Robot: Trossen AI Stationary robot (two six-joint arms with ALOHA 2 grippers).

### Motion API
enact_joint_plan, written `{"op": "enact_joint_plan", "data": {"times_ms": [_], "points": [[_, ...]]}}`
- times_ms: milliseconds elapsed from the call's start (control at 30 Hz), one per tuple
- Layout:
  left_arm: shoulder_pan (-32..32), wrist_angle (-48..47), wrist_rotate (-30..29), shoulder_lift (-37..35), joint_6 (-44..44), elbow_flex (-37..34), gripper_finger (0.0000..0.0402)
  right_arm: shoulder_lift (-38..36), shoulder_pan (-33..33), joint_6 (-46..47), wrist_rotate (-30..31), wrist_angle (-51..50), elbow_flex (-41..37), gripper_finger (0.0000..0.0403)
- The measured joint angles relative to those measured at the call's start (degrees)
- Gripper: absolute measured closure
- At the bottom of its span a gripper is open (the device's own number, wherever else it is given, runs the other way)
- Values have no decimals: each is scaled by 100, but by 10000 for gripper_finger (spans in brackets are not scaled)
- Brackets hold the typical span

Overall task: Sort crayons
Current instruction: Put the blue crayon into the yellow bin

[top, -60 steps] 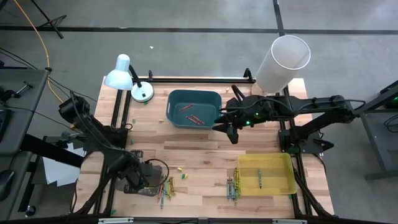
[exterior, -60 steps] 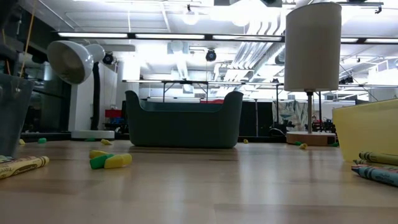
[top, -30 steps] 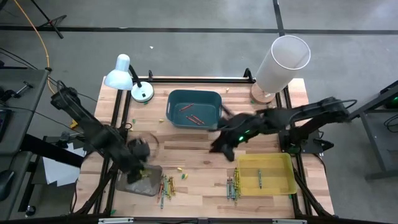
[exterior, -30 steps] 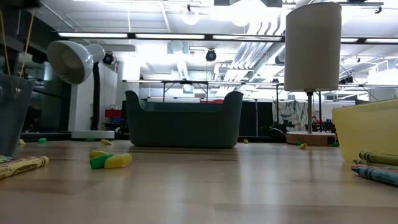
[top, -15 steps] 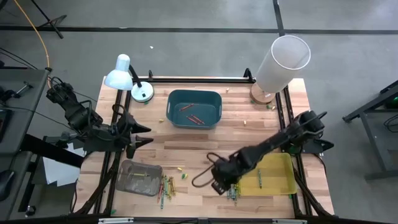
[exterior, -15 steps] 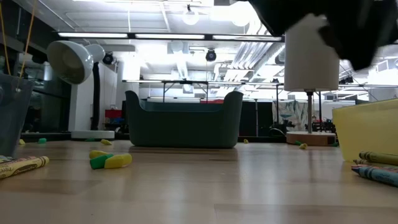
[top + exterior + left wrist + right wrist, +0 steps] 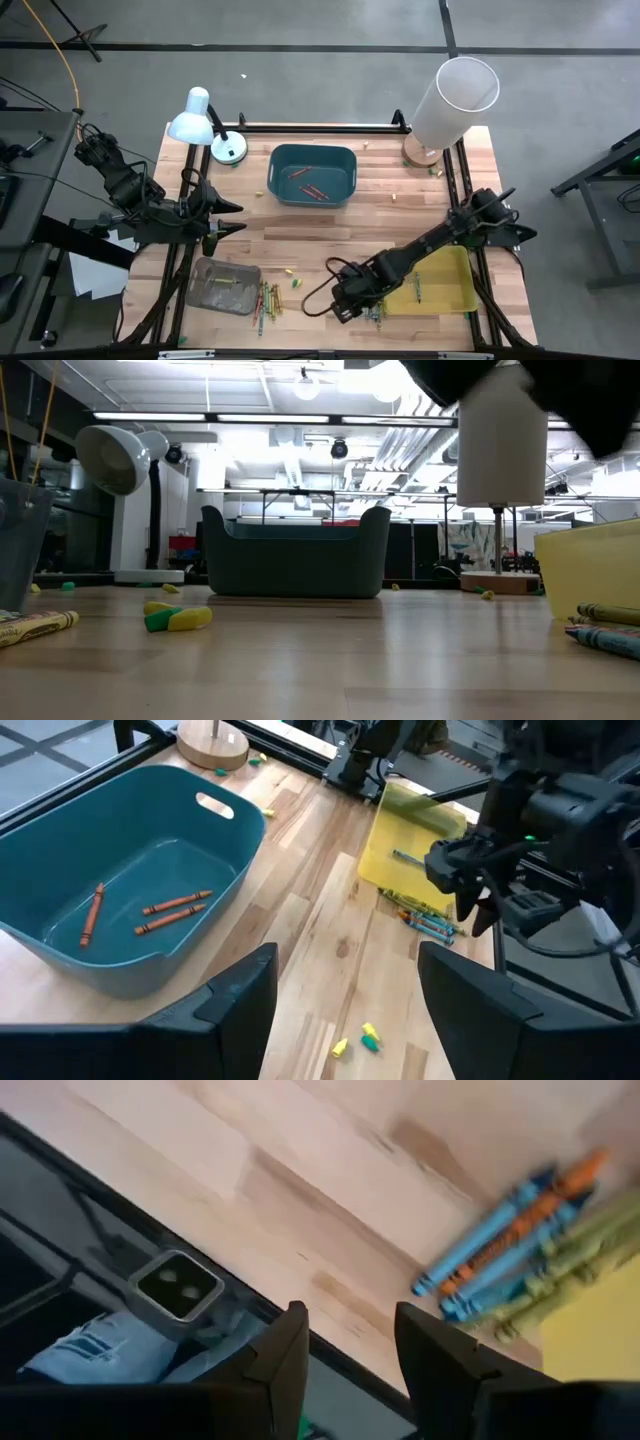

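Note:
Crayons lie in a pile (image 7: pixel 375 303) on the wood beside the yellow tray (image 7: pixel 455 262); the right wrist view shows these blue, orange and green sticks (image 7: pixel 510 1245). My right gripper (image 7: pixel 343 302) (image 7: pixel 350 1342) hangs open just left of that pile, pointing steeply down, with nothing between its fingers. One crayon (image 7: pixel 417 288) lies in the yellow tray. Another pile (image 7: pixel 268 300) lies beside the grey tray (image 7: pixel 205 295). Red crayons (image 7: pixel 165 910) lie in the teal bin (image 7: pixel 345 160). My left gripper (image 7: pixel 230 216) (image 7: pixel 345 1020) is open, raised over the table's left side.
A white desk lamp (image 7: pixel 200 118) stands at the far left and a tall lamp with a cylinder shade (image 7: pixel 455 95) at the far right. Small yellow and green crumbs (image 7: pixel 292 278) lie mid-table. The table's near edge (image 7: pixel 200 1265) runs close by my right gripper.
My right gripper has swung from beside the teal bin toward the table's near edge and down, rolling its wrist, and now hangs by the crayon pile left of the yellow tray. My left gripper has risen from over the grey tray toward the far edge, then kept still.

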Motion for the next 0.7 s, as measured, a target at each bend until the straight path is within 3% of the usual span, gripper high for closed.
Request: {"op": "enact_joint_plan", "data": {"times_ms": [167, 300, 400, 533, 700], "points": [[0, 0, -1, 0, 1, 0, 172, 554, 110, -629, 895, -1824, 1231, 276], [0, 0, 28, 0, -4, 0, 172, 751, 305, -429, 1403, -1631, 1471, 276], [0, 2, 148, 0, -4, 0, 172, 842, 339, -286, 910, -1100, 1304, 277], [-2, -2, 208, 0, -7, -2, 172, 1110, 272, 293, 270, -1326, 1093, 277], [-1, 0, 225, 0, 19, -4, 172, 1331, 178, 454, 131, -1397, 1064, 277]]}}
